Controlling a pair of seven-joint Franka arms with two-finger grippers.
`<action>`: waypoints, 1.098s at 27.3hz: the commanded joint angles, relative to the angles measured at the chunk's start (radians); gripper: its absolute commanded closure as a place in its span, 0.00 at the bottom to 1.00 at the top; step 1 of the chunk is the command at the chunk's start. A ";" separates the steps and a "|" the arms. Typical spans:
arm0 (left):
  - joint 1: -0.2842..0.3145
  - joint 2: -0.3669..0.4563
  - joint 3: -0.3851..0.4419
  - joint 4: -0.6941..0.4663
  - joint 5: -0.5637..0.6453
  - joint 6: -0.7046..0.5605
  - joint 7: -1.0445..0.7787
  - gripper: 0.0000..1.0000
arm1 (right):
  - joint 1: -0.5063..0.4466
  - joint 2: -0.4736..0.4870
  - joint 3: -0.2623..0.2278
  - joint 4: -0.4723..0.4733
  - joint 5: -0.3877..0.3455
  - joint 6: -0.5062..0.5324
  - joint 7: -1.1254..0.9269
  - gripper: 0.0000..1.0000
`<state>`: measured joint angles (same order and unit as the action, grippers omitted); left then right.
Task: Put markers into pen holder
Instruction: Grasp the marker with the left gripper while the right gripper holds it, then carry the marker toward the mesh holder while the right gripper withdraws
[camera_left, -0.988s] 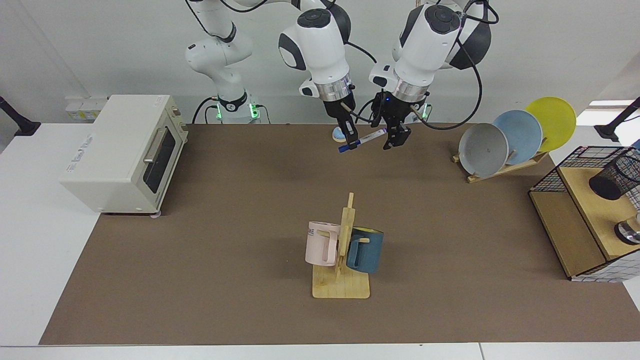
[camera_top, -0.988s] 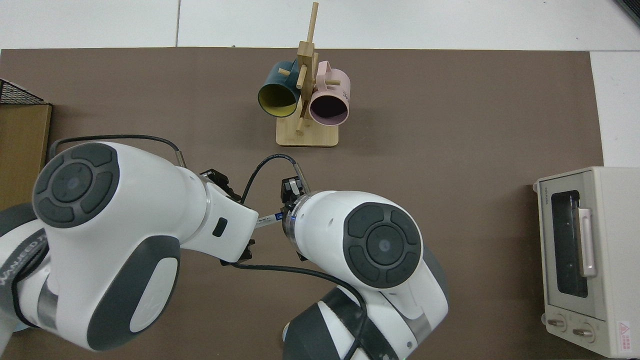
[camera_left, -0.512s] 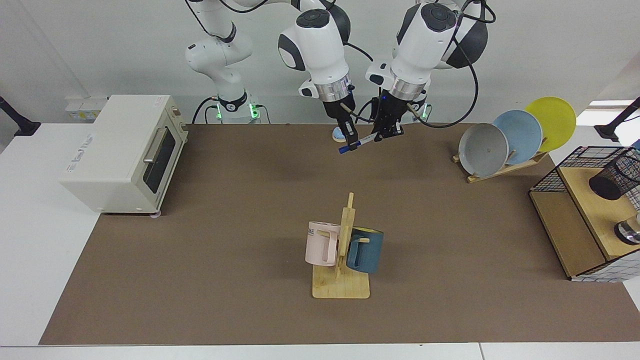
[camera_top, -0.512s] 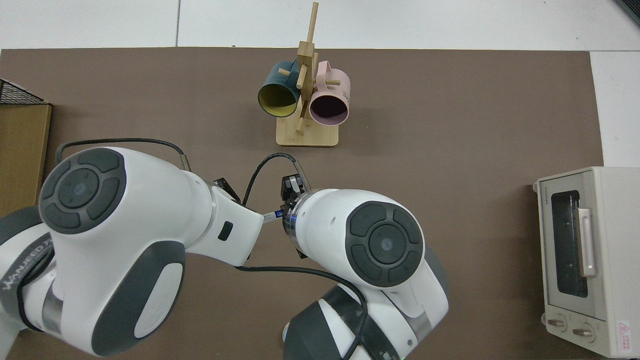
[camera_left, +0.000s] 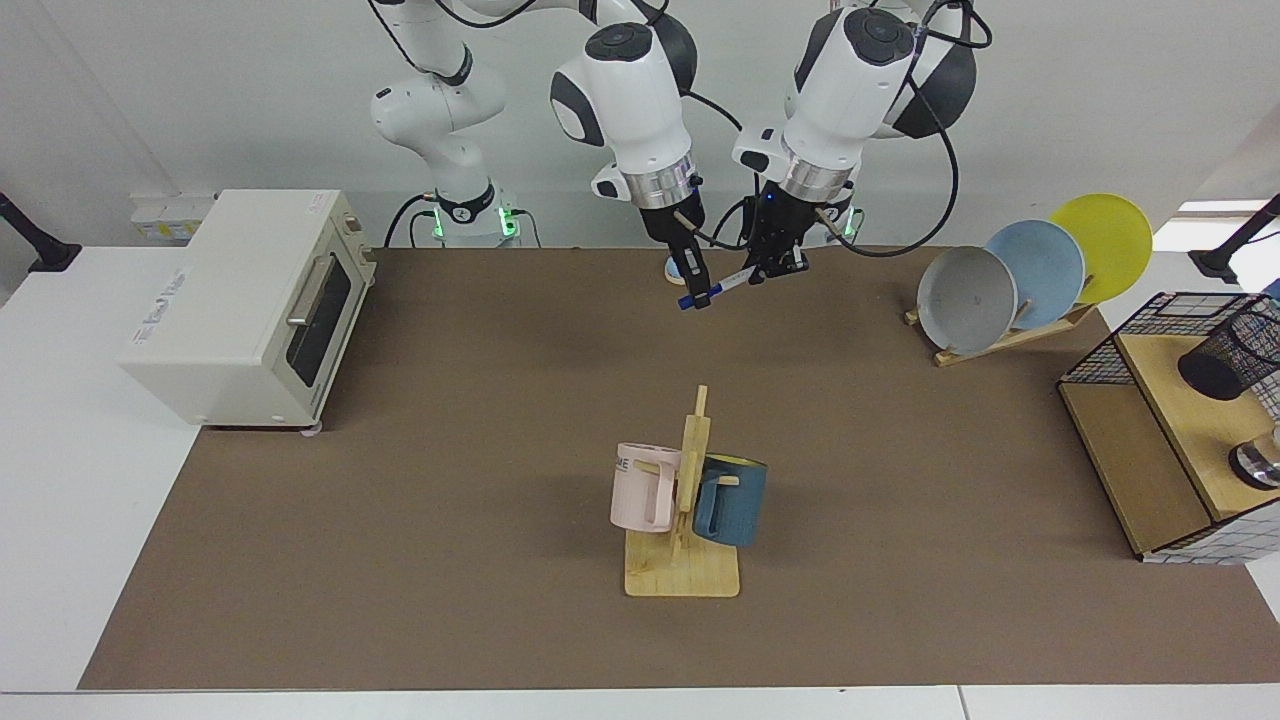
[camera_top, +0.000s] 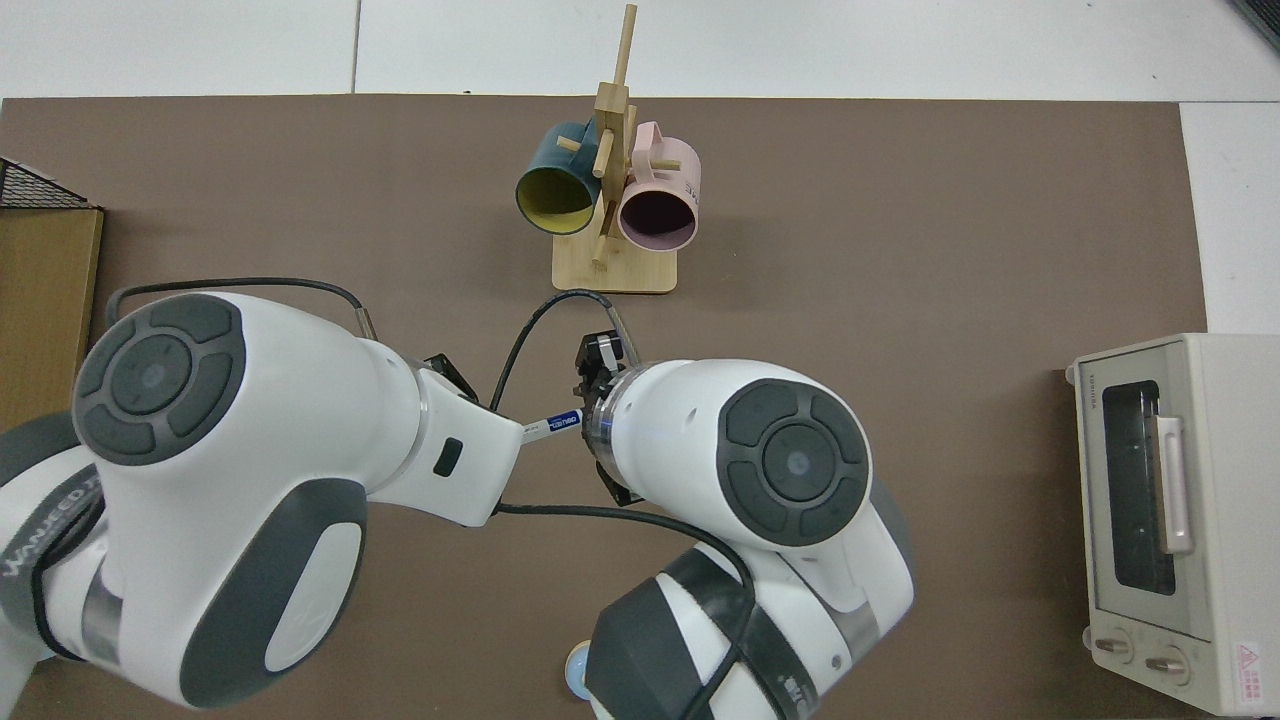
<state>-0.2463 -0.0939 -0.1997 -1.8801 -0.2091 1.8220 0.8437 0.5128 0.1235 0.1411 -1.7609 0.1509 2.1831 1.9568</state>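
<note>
Hidden or unclear:
- Top view: both pincers sit under my own wrists. Only a short stretch of the marker (camera_top: 552, 425) shows in the gap between the two arms, white barrel with a blue label. Its cap and its far end are covered.
- Top view: the pen holder is outside the picture. Only a corner of the wire basket (camera_top: 30, 185) shows at the edge.
- Facing view: the pen holder (camera_left: 1220, 362) is cut off at the picture's edge, standing upright with its open mouth up, on the wooden shelf inside the basket (camera_left: 1100, 360).
- Right pincer (camera_left: 702, 290): seen almost edge-on at the marker's blue-capped end. I cannot tell whether it grips or is slack.

Pose:
- Both arms are bent over at the back of the table (camera_left: 400, 500), wrists pointing down and leaning towards each other.
- Left pincer (camera_left: 768, 268) is pressed together on the upper, uncapped end of the marker (camera_left: 722, 283).
- The marker hangs in the air above the table, tilted, with its cap end lower. It spans from one pincer to the other and is well apart from the pen holder.

One view against the other:
- The facing view gives the marker's tilt, its cap and both pincers.
- The top view gives the label on the barrel and the open mouths of the two mugs on the rack (camera_top: 612, 190).
- The rack stands mid-table, clear of both arms.
</note>
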 joint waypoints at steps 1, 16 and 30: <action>0.002 -0.029 0.022 -0.036 0.008 0.008 -0.009 1.00 | -0.049 0.007 0.009 0.001 -0.007 0.011 -0.077 0.00; 0.143 -0.018 0.028 -0.024 0.192 -0.003 -0.048 1.00 | -0.189 -0.071 0.003 0.001 -0.014 -0.221 -0.878 0.00; 0.289 -0.004 0.028 0.048 0.418 -0.016 -0.063 1.00 | -0.287 -0.176 -0.005 0.006 -0.103 -0.440 -1.443 0.00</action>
<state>-0.0002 -0.0946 -0.1608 -1.8706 0.1266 1.8210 0.8003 0.2520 -0.0191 0.1261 -1.7514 0.0954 1.7989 0.6617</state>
